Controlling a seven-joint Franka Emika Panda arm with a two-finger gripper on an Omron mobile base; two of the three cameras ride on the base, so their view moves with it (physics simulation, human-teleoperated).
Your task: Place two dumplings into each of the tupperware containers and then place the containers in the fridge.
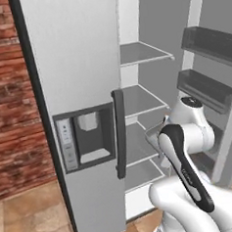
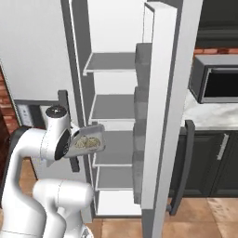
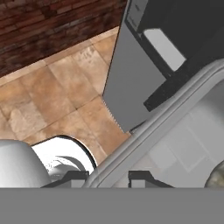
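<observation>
One tupperware container (image 2: pixel 86 139), rim clamped in the hand (image 3: pixel 107 178), faces open fridge (image 2: pixel 111 111) shelves.

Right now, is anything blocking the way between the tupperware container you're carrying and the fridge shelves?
Nothing visible blocks it. The fridge door stands open, the tupperware container with dumplings is held at the end effector just in front of the shelves, which look bare.

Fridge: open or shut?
Open. The fridge shows bare shelves, its right door swung out edge-on; the left door looks shut.
</observation>
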